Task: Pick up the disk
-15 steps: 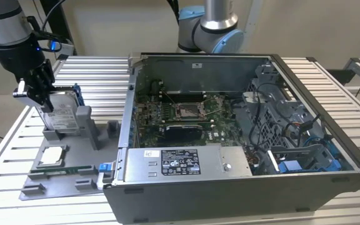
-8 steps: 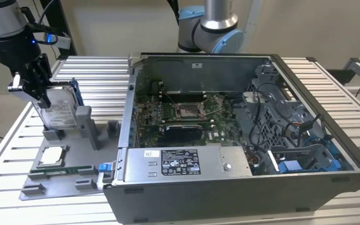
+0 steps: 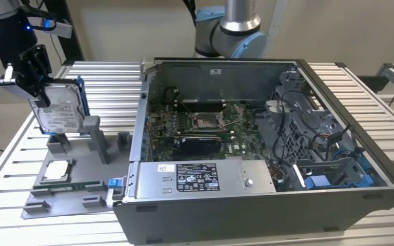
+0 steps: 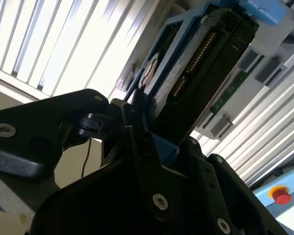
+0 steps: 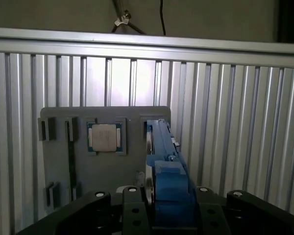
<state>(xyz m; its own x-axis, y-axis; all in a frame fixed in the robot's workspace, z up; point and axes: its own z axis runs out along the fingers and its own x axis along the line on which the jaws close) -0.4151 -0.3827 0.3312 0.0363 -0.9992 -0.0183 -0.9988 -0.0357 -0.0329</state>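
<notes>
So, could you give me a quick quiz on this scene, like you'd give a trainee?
1. True or false: the gripper is shut on the disk.
2. Where is the small square processor chip? A) lying in the grey holder tray; B) clamped in the gripper; C) resting on top of the disk.
3. Fill in: the plastic bracket framing the disk is ____ in colour.
Key: 1 true; 2 A; 3 blue.
</notes>
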